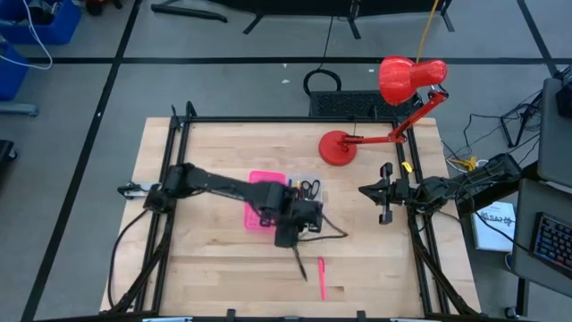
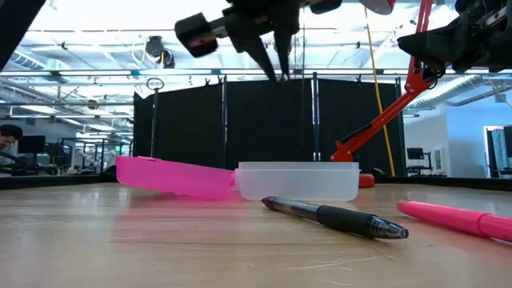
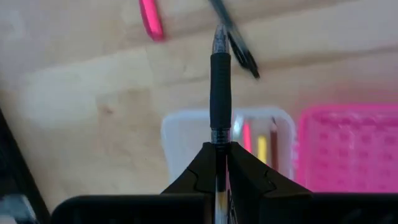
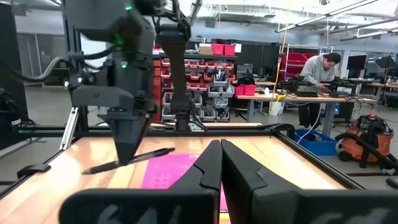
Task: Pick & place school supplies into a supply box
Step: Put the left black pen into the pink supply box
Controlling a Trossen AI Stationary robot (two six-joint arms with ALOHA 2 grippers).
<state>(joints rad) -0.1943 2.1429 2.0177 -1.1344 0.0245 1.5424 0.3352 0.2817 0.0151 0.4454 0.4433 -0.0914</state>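
Note:
The supply box lies open at mid-table, its hot-pink half (image 1: 262,202) beside its clear tray half (image 1: 306,190). The tray holds black-handled scissors (image 1: 309,188) and pink and yellow pens (image 3: 255,142). My left gripper (image 3: 221,147) hangs above the tray's near side, shut on a black pen (image 3: 219,81). A second black pen (image 1: 299,262) and a pink pen (image 1: 322,277) lie flat on the table nearer the near edge. My right gripper (image 1: 385,193) waits shut near the table's right edge, touching nothing. My left gripper pinches the black pen between its two fingers, on the barrel just behind the rubber grip section (image 3: 219,133). The fingers come from above, pointing down, and lie across the pen. The pen (image 4: 130,158) is lifted clear, nearly level, slightly tilted, over the box.
A red desk lamp stands on its round base (image 1: 339,148) at the table's far right, its arm and head (image 1: 409,79) reaching past the far edge. A black frame rail (image 1: 295,119) borders the table. Bare wood lies left of the box and along the near edge.

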